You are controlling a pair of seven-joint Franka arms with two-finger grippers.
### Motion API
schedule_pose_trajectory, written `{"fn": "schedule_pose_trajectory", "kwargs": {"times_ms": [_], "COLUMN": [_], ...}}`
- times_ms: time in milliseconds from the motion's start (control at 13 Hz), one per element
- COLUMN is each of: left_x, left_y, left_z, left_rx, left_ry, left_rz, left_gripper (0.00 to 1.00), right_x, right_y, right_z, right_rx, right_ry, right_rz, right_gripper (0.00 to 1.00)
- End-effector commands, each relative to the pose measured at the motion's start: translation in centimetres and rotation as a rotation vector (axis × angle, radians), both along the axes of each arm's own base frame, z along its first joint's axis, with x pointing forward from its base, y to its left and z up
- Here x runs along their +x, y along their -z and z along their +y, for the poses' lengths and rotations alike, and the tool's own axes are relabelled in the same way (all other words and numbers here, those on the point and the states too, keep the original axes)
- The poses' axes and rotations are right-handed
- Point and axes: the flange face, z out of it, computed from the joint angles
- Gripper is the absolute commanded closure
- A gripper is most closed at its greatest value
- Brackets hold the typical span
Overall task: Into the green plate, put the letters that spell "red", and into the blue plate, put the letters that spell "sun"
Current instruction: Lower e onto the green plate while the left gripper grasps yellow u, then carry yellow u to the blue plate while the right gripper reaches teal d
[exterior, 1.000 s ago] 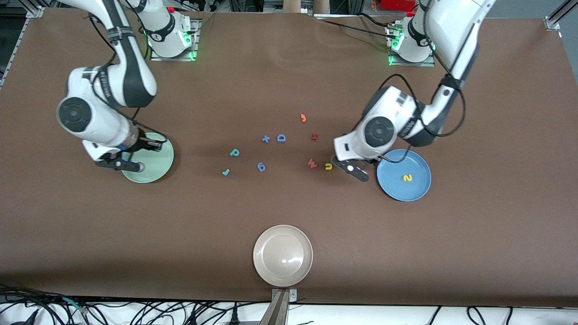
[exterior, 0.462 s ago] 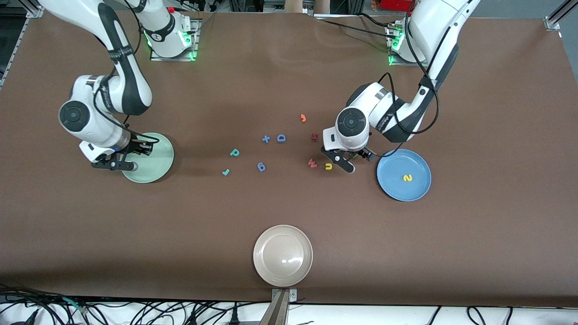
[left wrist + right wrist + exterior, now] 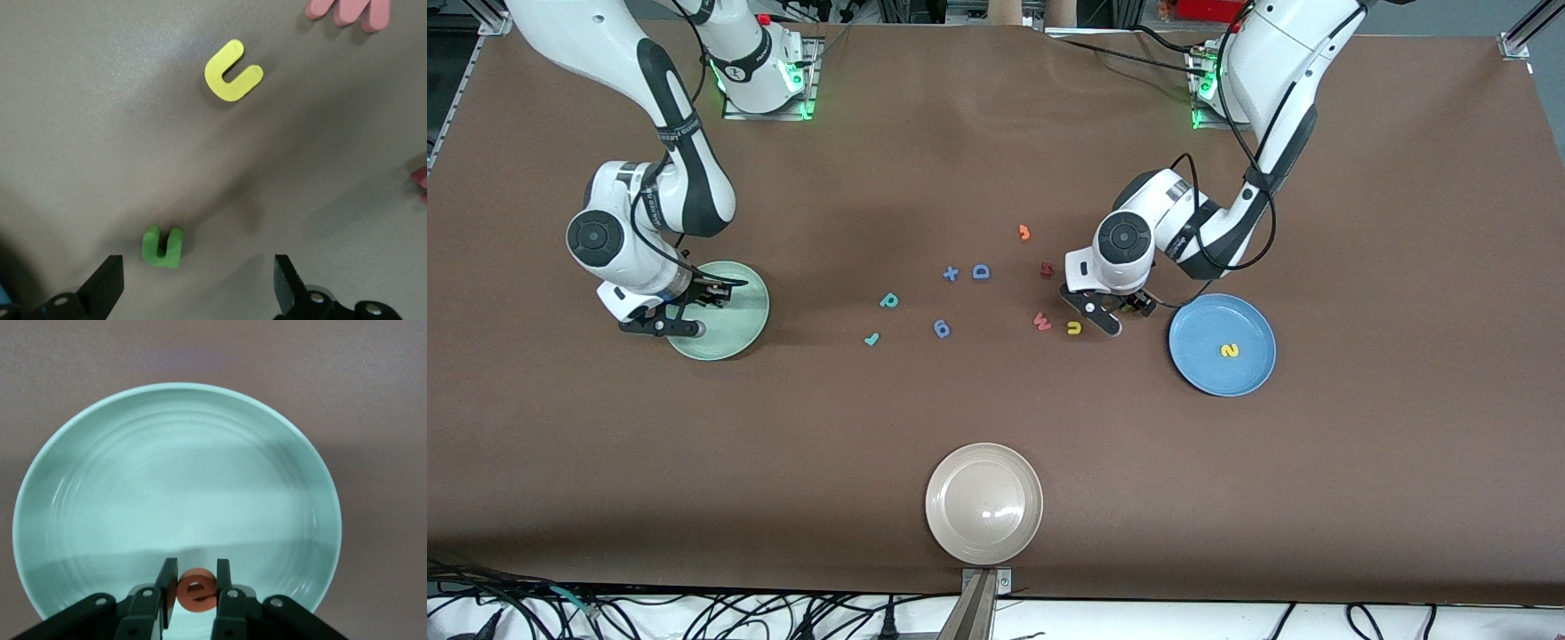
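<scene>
The orange "e" point(image 3: 196, 589) is pinched by the right claw point(image 3: 195, 592) over the green plate point(image 3: 120, 493). The left claw point(image 3: 197, 290) is spread above the green "n" point(image 3: 163, 247), near the yellow "u" point(image 3: 232, 71); the yellow "2" point(image 3: 1230, 350) lies in the blue plate point(image 3: 1200, 366)

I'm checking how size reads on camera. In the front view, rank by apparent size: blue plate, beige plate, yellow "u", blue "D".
1. Beige plate, though it lies nearer the camera.
2. Blue plate.
3. Blue "D" and yellow "u": too alike to rank.
</scene>
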Motion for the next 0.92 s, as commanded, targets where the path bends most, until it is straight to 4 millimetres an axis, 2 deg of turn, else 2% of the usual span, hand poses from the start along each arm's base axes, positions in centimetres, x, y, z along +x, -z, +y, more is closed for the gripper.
{"fn": "schedule_pose_trajectory", "kwargs": {"times_ms": [0, 77, 231, 308, 385, 462, 538, 615, 769, 846], "left_x": [0.8, 1.4, 1.3, 1.2, 1.3, 1.2, 1.1, 1.2, 1.2, 1.3], "left_y": [0.6, 0.5, 1.2, 1.2, 1.2, 1.2, 1.2, 1.2, 0.8, 0.5], "left_z": [1.1, 2.1, 2.0, 1.9, 2.0, 1.9, 1.8, 1.8, 1.6, 1.6], "left_rx": [0.01, 0.006, 0.001, 0.001, 0.001, 0.001, 0.0, 0.001, 0.002, 0.002], "left_ry": [0.02, 0.004, 0.005, 0.005, 0.003, 0.003, 0.005, 0.005, 0.007, 0.006], "left_rz": [-0.038, -0.045, -0.04, -0.04, -0.039, -0.039, -0.039, -0.039, -0.04, -0.044], "left_gripper": [0.01, 0.01, 0.04, 0.09, 0.19, 0.34, 0.52, 0.62, 0.72, 0.74], "right_x": [-0.1, 0.0, 0.3, 0.5, 0.8, 1.1, 1.6, 2.1, 2.8, 3.2], "right_y": [-0.4, -0.7, -2.0, -3.0, -4.1, -5.3, -6.8, -8.1, -9.7, -10.2], "right_z": [-0.2, -0.2, 0.2, 0.5, 1.1, 1.8, 4.4, 6.3, 11.2, 13.1], "right_rx": [0.014, 0.017, 0.028, 0.036, 0.043, 0.045, 0.054, 0.055, 0.06, 0.062], "right_ry": [-0.004, -0.001, -0.004, -0.001, 0.001, 0.039, 0.051, 0.09, 0.159, 0.206], "right_rz": [-0.007, -0.012, -0.011, -0.008, 0.004, 0.032, 0.051, 0.053, 0.035, 0.018], "right_gripper": [0.22, 0.02, 0.02, 0.02, 0.02, 0.02, 0.04, 0.05, 0.05, 0.05]}}
